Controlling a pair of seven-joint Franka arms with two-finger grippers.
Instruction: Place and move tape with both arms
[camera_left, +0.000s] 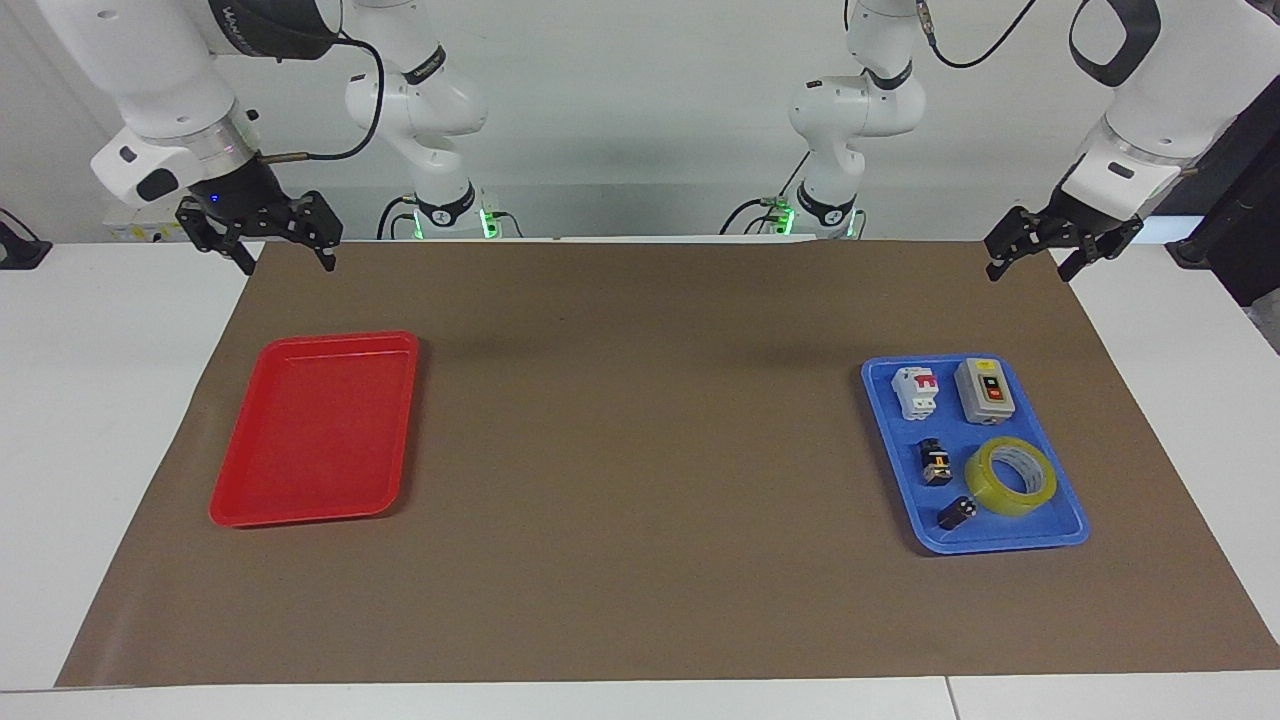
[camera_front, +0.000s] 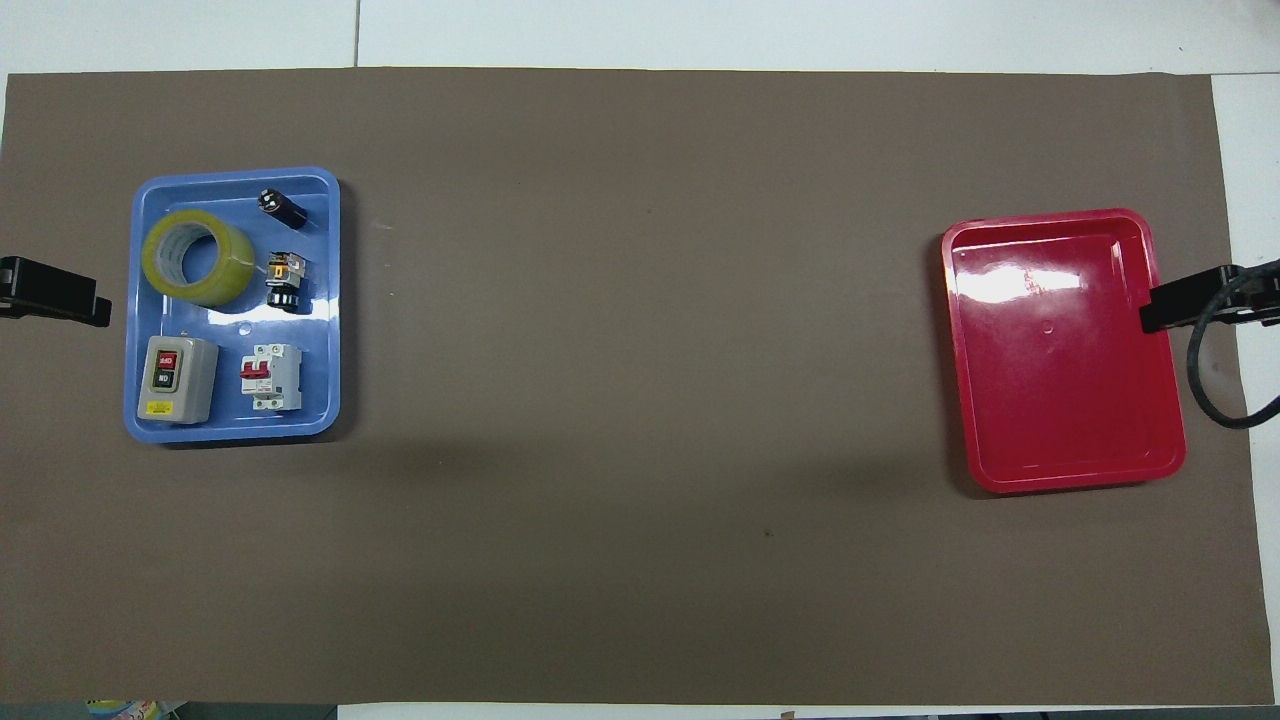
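The tape (camera_left: 1011, 476) is a translucent yellow roll. It lies flat in a blue tray (camera_left: 1000, 543) toward the left arm's end of the table, in the part of the tray farther from the robots. It also shows in the overhead view (camera_front: 195, 257). My left gripper (camera_left: 1030, 268) hangs open and empty in the air over the brown mat's edge, beside the tray. My right gripper (camera_left: 288, 264) hangs open and empty over the mat's opposite edge, at the right arm's end. Both arms wait.
The blue tray (camera_front: 232, 432) also holds a grey switch box (camera_left: 985, 391), a white circuit breaker (camera_left: 918, 392) and two small black parts (camera_left: 936, 463). A red tray (camera_left: 315, 430) with nothing in it lies toward the right arm's end. A brown mat (camera_left: 640, 450) covers the table.
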